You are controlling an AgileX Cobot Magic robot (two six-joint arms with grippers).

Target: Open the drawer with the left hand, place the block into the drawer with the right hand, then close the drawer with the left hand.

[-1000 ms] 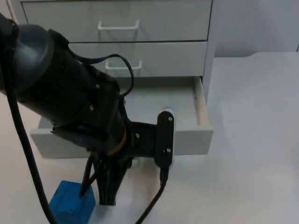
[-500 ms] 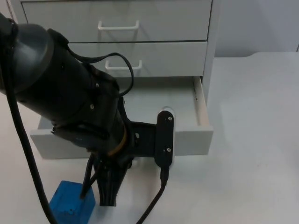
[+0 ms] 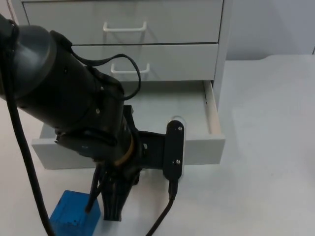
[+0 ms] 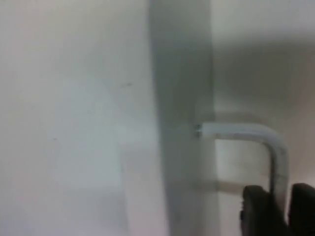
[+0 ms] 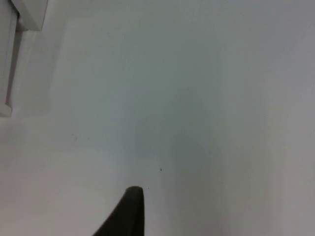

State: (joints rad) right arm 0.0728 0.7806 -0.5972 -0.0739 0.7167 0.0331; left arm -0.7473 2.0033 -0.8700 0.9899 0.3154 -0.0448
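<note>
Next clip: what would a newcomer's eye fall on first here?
The bulky left arm looming over the pulled-out bottom drawer of the white cabinet. Its left pincer straddles the drawer's white handle. A blue block sits on the table before the drawer.

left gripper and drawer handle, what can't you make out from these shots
- Top view: the left arm hides the bottom drawer's handle and most of its inside.
- Left wrist view: the left gripper straddles the handle, both blurred; contact unclear.
- Top view: the blue block is cut off by the edge.
- Right wrist view: one fingertip of the right gripper, over bare table.
</note>
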